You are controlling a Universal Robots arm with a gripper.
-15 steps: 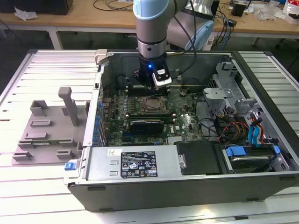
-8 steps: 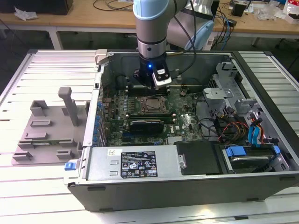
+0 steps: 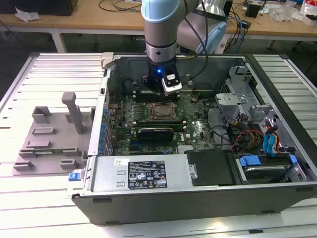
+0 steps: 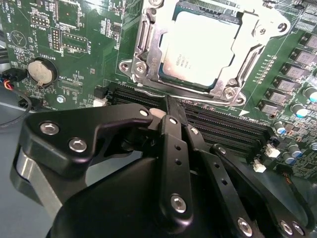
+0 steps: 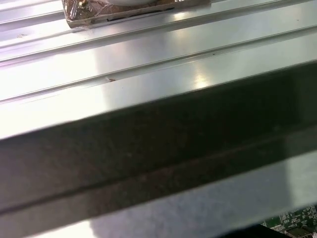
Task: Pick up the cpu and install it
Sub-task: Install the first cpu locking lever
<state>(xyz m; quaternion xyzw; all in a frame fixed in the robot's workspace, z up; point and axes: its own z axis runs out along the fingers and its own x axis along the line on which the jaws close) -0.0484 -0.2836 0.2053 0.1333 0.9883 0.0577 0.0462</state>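
Observation:
The cpu (image 4: 205,47), a flat square chip with a silver top, lies inside the metal-framed socket (image 4: 148,59) on the green motherboard (image 4: 74,59). In the exterior view the socket (image 3: 161,112) sits in the middle of the open computer case (image 3: 148,176). My gripper (image 4: 168,105) hangs just beside the socket, over the black memory slots (image 4: 223,124), with its black fingers together and nothing between them. In the exterior view the gripper (image 3: 152,88) is low inside the case, behind the socket.
A grey plastic tray (image 3: 52,139) with upright blocks stands on the slatted table at the exterior view's left. Cables and drive cages (image 3: 257,134) fill the case's right side. A round battery (image 4: 39,71) sits on the board. The case wall (image 5: 158,148) runs close by.

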